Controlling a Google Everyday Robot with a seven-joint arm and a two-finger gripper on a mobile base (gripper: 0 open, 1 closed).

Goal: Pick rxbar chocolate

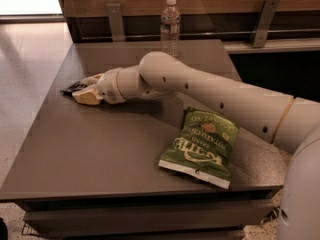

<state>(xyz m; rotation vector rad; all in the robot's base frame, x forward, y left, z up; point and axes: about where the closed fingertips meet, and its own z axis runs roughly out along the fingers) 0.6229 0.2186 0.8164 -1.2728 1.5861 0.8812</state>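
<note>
The rxbar chocolate (72, 88) is a small black bar lying flat near the left edge of the dark table (100, 154). Only its left end shows; the rest is hidden by my gripper. My gripper (86, 88) is low over the table at the bar's right end, right against it. The white arm reaches in from the right across the table's middle.
A large green chip bag (202, 145) lies at the front right of the table, close to its front edge. A clear water bottle (170, 26) stands upright at the back, just behind the arm. A wooden wall with metal brackets runs behind the table.
</note>
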